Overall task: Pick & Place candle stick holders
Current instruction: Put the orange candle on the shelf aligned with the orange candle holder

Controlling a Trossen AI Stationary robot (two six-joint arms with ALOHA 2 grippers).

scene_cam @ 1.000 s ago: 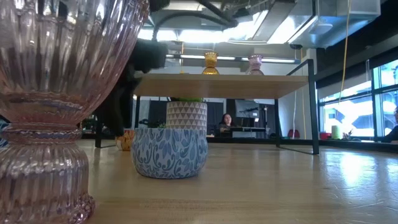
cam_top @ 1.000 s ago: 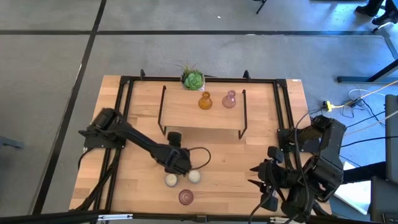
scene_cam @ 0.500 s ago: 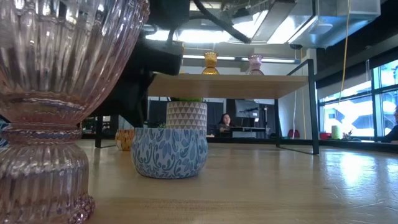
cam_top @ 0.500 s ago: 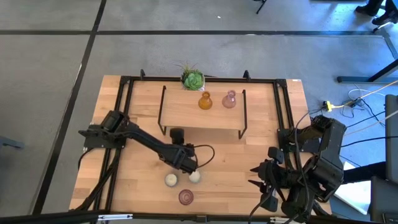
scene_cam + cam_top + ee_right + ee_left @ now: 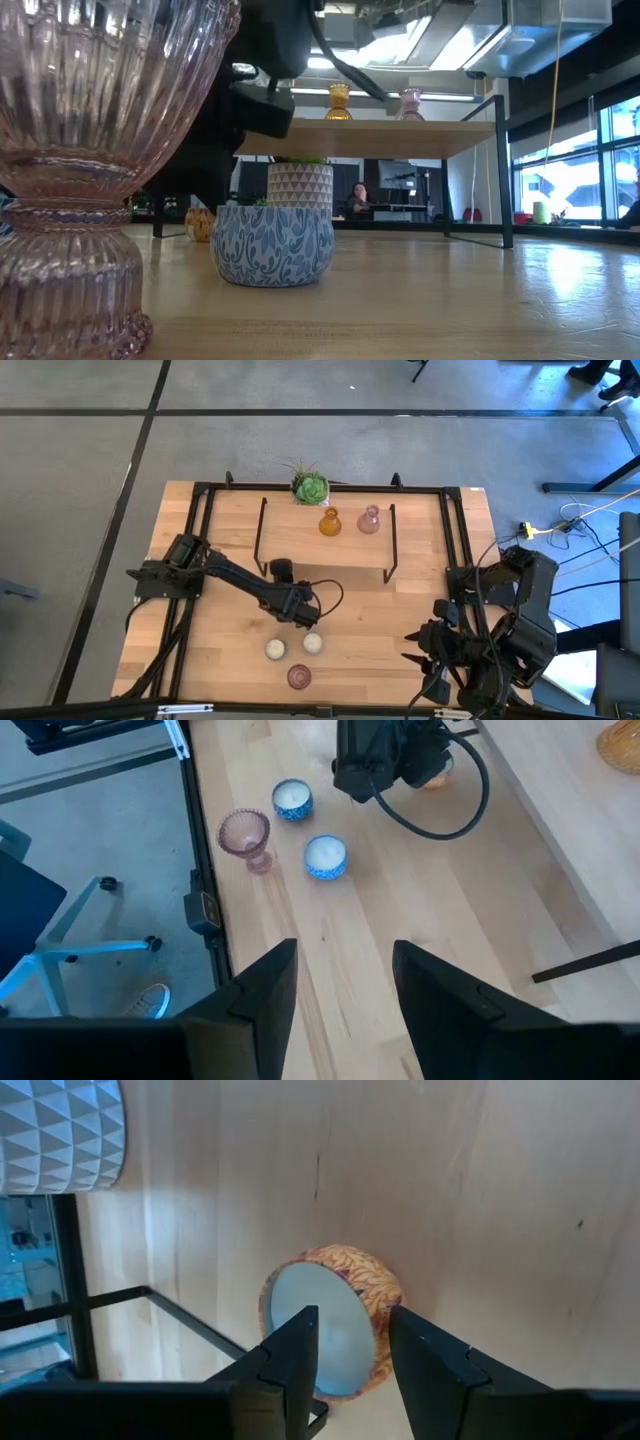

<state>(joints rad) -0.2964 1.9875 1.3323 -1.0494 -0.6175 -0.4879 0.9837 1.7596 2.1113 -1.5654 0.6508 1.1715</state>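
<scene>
Ribbed glossy pink glass holder (image 5: 90, 170) stands on smooth pale wood table (image 5: 450, 300).

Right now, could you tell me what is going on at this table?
The left arm reaches over the middle of the table, its tool open and poised around a small orange-patterned candle holder that sits on the wood. Two blue-patterned holders and a pink glass one stand near the front edge. An amber and another pink glass holder are on the raised shelf. The right tool waits open at the right side.

pink glass holder (image 5: 246, 836), two blue candles (image 5: 325, 857)
</scene>
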